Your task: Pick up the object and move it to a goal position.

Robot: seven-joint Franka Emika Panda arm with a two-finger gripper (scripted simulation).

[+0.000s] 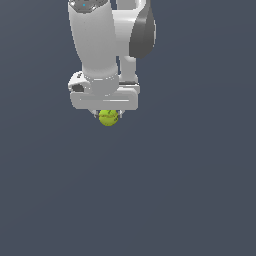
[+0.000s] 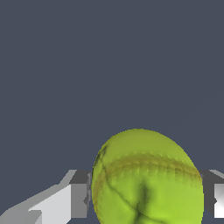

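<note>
The yellow-green ball point(image 1: 108, 117) with thin dark seam lines sits directly under the white hand of my arm in the exterior view. It fills the space between my two fingers in the wrist view point(image 2: 146, 179). My gripper point(image 1: 108, 116) is shut on the ball, with one finger point(image 2: 78, 199) pressed against one side and the other finger point(image 2: 214, 197) against the opposite side. In the exterior view the fingertips are mostly hidden behind the ball and the hand.
A plain dark blue-grey surface point(image 1: 175, 190) fills the view all around. The white arm links point(image 1: 97, 40) rise above the hand. No other objects show.
</note>
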